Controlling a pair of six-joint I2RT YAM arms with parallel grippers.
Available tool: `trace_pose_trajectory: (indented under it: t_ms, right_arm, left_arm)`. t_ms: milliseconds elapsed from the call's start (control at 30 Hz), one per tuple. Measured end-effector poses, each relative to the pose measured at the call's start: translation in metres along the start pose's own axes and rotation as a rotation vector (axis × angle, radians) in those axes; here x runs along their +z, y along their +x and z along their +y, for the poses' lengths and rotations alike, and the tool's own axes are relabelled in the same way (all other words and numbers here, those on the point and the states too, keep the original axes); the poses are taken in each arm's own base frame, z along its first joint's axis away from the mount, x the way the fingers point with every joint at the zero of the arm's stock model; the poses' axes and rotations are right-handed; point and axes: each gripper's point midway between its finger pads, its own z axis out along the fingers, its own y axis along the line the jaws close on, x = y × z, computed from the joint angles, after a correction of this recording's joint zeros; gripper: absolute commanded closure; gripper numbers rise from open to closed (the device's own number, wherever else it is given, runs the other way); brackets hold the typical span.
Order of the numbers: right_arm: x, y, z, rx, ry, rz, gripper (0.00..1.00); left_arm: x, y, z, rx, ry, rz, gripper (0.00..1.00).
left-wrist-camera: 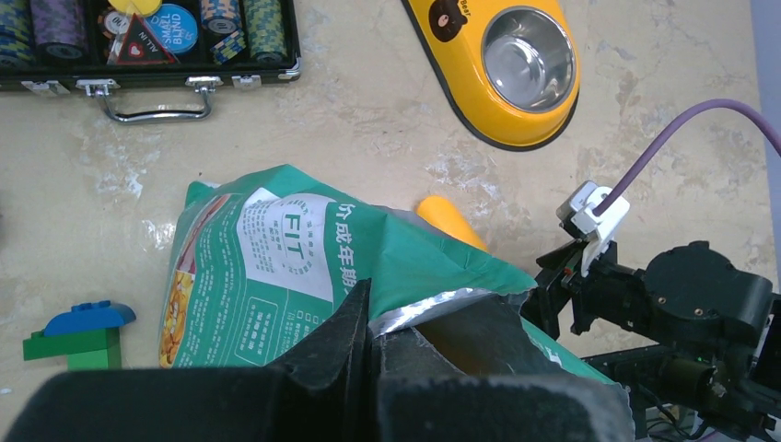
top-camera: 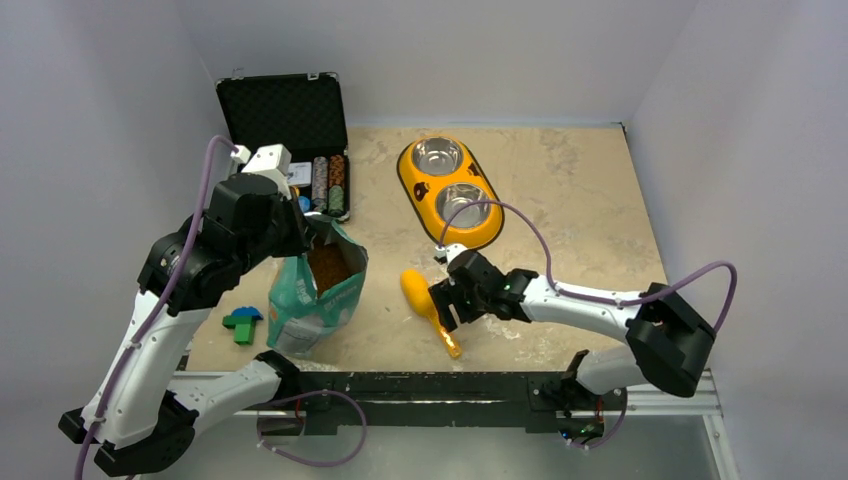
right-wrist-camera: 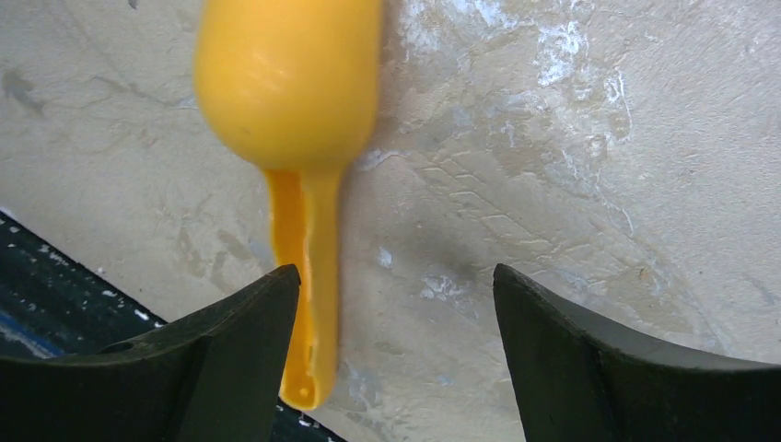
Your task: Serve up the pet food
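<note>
The teal-green pouch (top-camera: 312, 295) stands open at the left, brown pet food (top-camera: 328, 265) showing in its mouth. My left gripper (top-camera: 300, 225) is shut on the pouch's torn top edge; the left wrist view shows the pouch (left-wrist-camera: 304, 267) with the jaws pinching its foil rim (left-wrist-camera: 433, 308). A yellow scoop (top-camera: 428, 305) lies bowl-down on the table. My right gripper (top-camera: 443, 300) is open over the scoop's handle (right-wrist-camera: 308, 304), which lies just inside the left finger (right-wrist-camera: 230, 359). The yellow double bowl (top-camera: 450, 190) with two steel dishes sits behind.
An open black case (top-camera: 285, 140) with poker chips stands at the back left. Green and blue toy blocks (top-camera: 242, 322) lie left of the pouch. A black rail (top-camera: 420, 385) runs along the table's front edge. Grey walls close in both sides.
</note>
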Motion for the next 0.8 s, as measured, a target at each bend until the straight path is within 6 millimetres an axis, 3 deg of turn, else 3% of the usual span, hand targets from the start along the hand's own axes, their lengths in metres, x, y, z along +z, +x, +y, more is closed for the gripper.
trace_pose_trajectory:
  t_ms: [133, 267, 567, 667, 800]
  right_arm:
    - [0.006, 0.002, -0.001, -0.001, 0.057, -0.009, 0.23]
    - [0.01, 0.007, 0.007, -0.027, 0.08, -0.02, 0.19]
    - [-0.015, -0.014, 0.058, -0.143, 0.023, -0.149, 0.19]
    - [-0.01, -0.012, 0.075, -0.185, 0.058, -0.137, 0.18]
    - [0.007, -0.016, 0.094, -0.136, 0.24, -0.089, 0.17]
  left_arm:
    - [0.0, 0.0, 0.0, 0.0, 0.001, 0.0, 1.0]
    - [0.0, 0.0, 0.0, 0.0, 0.003, 0.002, 1.0]
    - [-0.002, 0.001, 0.0, -0.001, 0.006, -0.001, 1.0]
    - [-0.005, 0.001, 0.001, -0.002, 0.007, -0.005, 1.0]
    - [-0.009, 0.002, 0.003, -0.003, 0.01, -0.006, 1.0]
